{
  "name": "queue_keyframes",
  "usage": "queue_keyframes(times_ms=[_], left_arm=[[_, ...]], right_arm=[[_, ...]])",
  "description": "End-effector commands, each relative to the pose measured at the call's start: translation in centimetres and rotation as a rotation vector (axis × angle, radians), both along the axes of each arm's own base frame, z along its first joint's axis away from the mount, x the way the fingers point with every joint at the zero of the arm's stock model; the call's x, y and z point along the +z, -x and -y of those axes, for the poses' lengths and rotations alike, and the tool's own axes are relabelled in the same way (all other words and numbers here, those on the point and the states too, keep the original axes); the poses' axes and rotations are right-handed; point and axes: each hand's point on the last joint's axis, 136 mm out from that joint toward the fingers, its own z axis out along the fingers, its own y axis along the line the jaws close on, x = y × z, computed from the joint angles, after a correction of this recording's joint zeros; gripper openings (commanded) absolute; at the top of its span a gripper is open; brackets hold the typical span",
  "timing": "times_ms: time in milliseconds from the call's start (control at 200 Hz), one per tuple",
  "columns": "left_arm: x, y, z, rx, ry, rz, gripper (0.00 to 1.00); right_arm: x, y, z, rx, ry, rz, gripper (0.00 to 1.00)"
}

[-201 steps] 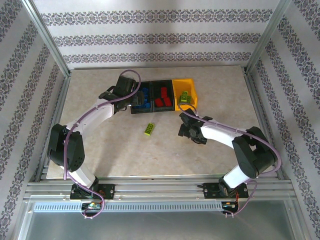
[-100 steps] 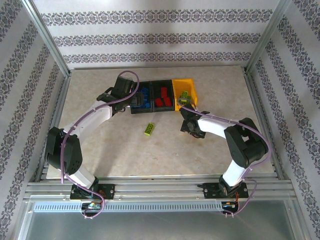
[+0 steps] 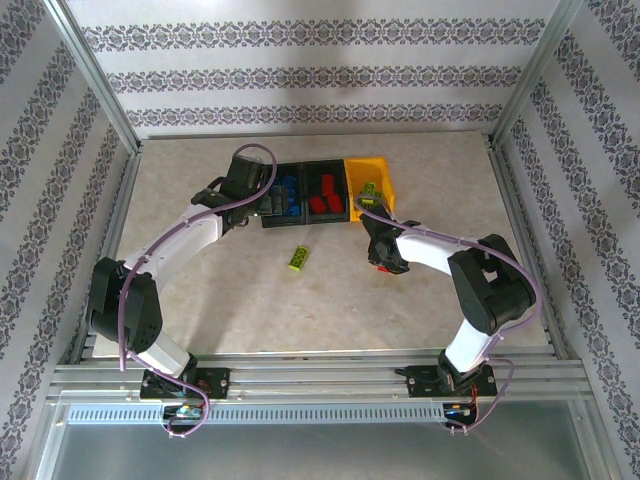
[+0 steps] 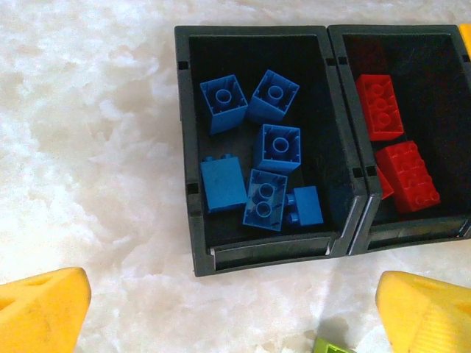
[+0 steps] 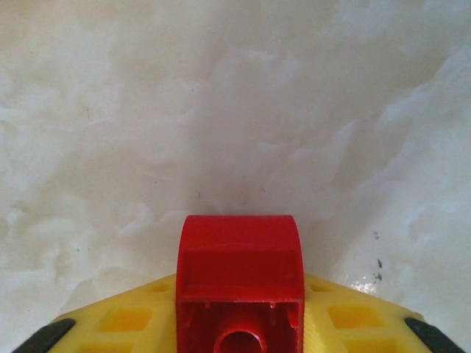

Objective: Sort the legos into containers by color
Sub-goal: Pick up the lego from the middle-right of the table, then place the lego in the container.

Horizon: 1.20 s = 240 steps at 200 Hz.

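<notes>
Right now the right claw (image 5: 240,312) is clamped on a red brick (image 5: 240,254), pinched between its yellow fingers (image 5: 125,320) and held low over the pale table (image 5: 110,110). Just beyond this claw sits the yellow bin (image 3: 386,207) with a couple of green bricks (image 3: 370,192) in it. One step to the left of that is the middle black bin (image 4: 412,31), which holds a few red bricks (image 4: 379,107).

The left claw (image 4: 234,316) hangs wide open and empty over the left edge of the left black bin (image 4: 188,147). Six blue bricks (image 4: 280,147) lie heaped below it. On the near side of this claw, out on the table between the two arms, one green brick (image 3: 297,258) lies loose.

By my reckoning the sorting is nearly finished. The blues look done. What remains is to drop the held red one in the middle bin and carry the stray green one to the yellow bin.
</notes>
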Motion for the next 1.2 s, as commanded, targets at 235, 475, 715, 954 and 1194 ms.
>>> queue_keyframes(times_ms=[235,475,715,954,1194], left_arm=[[-0.1,1.7,-3.2,0.092,-0.031,0.017,1.00],[-1.0,3.3,-5.1,0.154,-0.047,0.028,1.00],[-1.5,4.3,-5.5,0.166,-0.042,0.021,1.00],[-1.9,4.7,-5.6,0.165,-0.034,0.009,1.00],[-1.9,4.9,-5.6,0.162,-0.038,0.006,1.00]], right_arm=[[3.2,-1.9,-5.4,0.164,-0.074,0.059,0.18],[6.8,-5.0,-9.5,0.277,-0.093,0.156,0.16],[8.4,-8.9,-12.7,0.377,-0.072,0.213,0.16],[8.6,-13.3,-14.2,0.428,-0.024,0.255,0.17],[7.3,-16.4,-14.5,0.435,-0.036,0.254,0.21]])
